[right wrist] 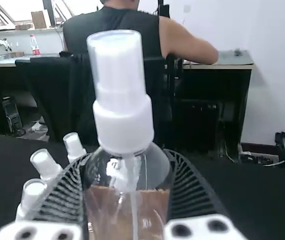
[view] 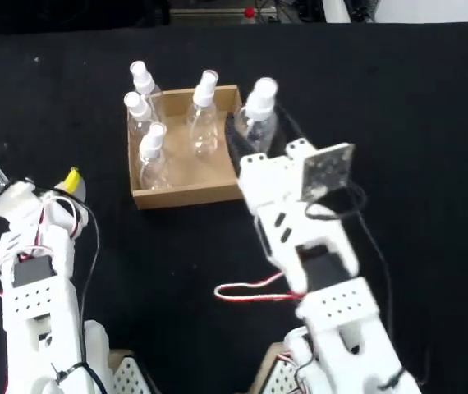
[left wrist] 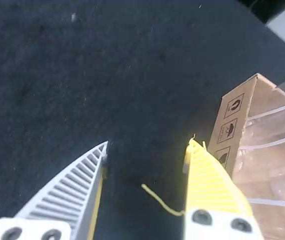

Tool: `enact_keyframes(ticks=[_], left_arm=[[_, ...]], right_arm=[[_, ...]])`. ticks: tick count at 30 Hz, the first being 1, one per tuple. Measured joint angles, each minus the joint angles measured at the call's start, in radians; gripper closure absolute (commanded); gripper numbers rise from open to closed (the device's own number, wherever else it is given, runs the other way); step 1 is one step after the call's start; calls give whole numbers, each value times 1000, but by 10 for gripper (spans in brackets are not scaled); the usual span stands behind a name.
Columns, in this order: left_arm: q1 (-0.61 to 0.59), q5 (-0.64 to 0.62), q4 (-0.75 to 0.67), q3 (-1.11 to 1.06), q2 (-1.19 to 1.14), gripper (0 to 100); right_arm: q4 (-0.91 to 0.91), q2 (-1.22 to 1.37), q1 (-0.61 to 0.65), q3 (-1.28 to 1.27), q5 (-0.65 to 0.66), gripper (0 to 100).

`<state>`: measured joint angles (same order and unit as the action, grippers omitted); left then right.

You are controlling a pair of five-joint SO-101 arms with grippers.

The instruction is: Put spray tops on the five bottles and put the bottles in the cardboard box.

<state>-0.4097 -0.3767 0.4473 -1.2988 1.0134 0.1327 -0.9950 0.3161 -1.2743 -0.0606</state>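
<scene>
Your right hand is clamped on a clear plastic bottle with a white spray top, its black ribbed fingers pressed to either side of the bottle's body just below the shoulder. The bottle hangs upright in the air at the right wall of the shallow brown cardboard box, near its far corner; you cannot tell from the high view whether its base is over the inside or just outside. Four more capped clear bottles stand in the box, three grouped on its left side and one near the middle. Your left hand sits apart and holds nothing, low over the black counter, just beside the box's left wall.
</scene>
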Motion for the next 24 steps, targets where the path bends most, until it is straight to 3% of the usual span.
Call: enact_keyframes(ticks=[7,24], left_arm=[[0,0,-91,-71,0,780],[0,0,-181,-127,0,780]], right_arm=[[393,224,21,-69,0,987],[856,974,21,107,0,988]])
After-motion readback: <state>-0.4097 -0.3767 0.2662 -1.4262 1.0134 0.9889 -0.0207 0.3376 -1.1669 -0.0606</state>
